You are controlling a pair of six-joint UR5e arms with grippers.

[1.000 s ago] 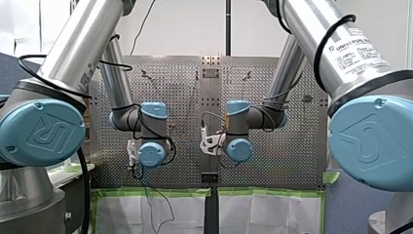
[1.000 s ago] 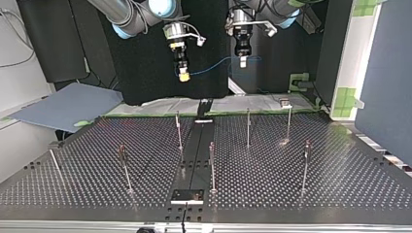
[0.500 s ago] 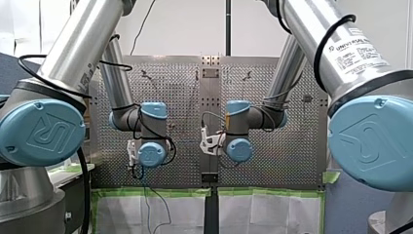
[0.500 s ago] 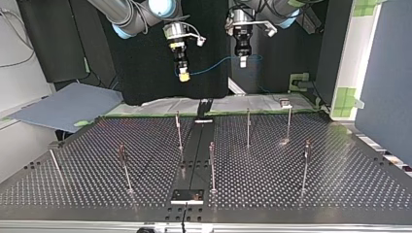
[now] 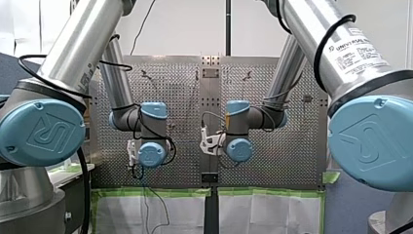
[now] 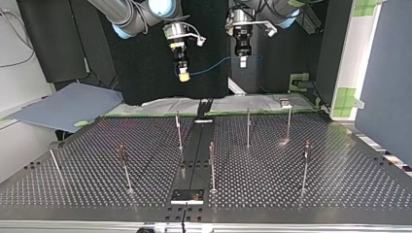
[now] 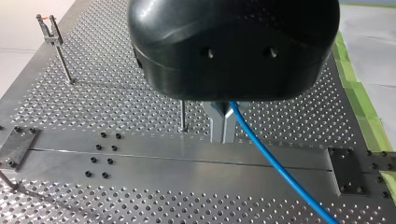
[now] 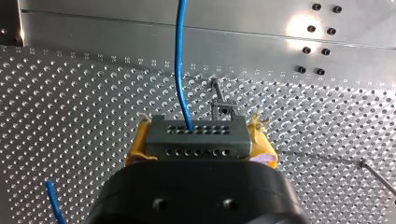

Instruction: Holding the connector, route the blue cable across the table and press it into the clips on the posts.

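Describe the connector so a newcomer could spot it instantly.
In the top view, my right arm comes in at the left, above the perforated table. Its claw grips the connector between yellow pads. It is a grey block with two rows of holes, the blue cable leaving one, unlike the thin posts below.

"Where was the front camera?"
"Behind and above, between my left arm (image 5: 73,53) and my right arm (image 5: 336,48), looking ahead at the perforated table (image 5: 287,146)."
"And the top one?"
"Across that table, high, facing both arms; the posts (image 6: 248,127) showed in both."
"The wrists?"
"Close, looking along my left gripper (image 7: 223,133) and my right gripper (image 8: 198,149), just behind the connector (image 8: 196,133); both caught the blue cable (image 7: 275,172)."
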